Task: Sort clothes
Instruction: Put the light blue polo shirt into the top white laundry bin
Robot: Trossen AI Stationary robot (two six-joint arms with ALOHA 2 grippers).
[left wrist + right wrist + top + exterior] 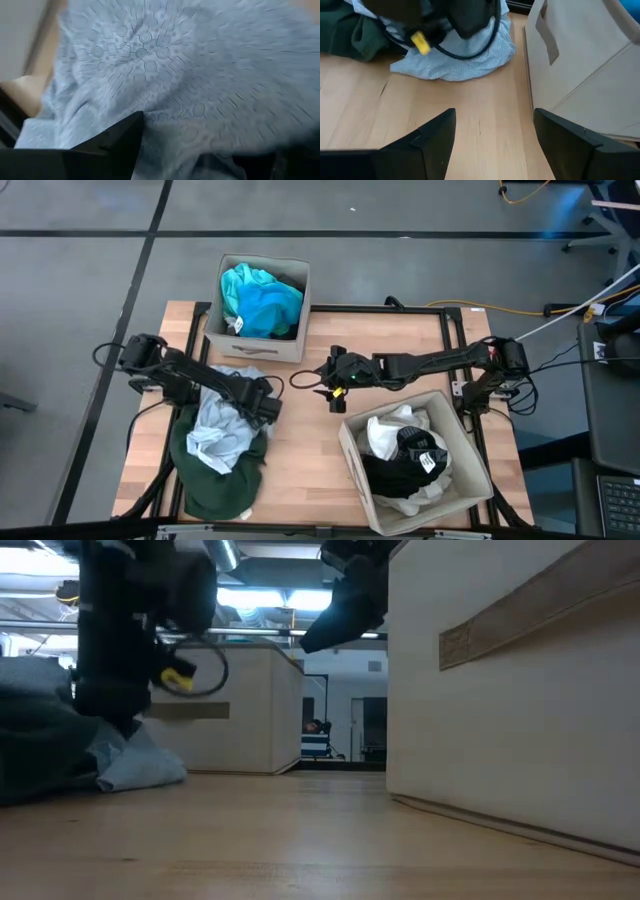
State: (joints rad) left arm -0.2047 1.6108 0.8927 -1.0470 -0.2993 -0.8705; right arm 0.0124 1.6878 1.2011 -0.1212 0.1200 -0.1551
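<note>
Light wooden tabletop [300, 450] on black metal frame [455, 330], standing on grey floor [80, 270] crossed by dark seam lines. Yellow cable [520, 310] trails across floor. Beyond table: bright ceiling strip lights [270, 598], pale walls, dark doorway [372, 745].

pale blue shirt [222, 427] crumpled atop dark green garment [212, 478] | teal clothes [260, 300] boxed

Wooden table [310, 450], two beige fabric boxes [290, 340], yellow cable [530, 310]
</note>
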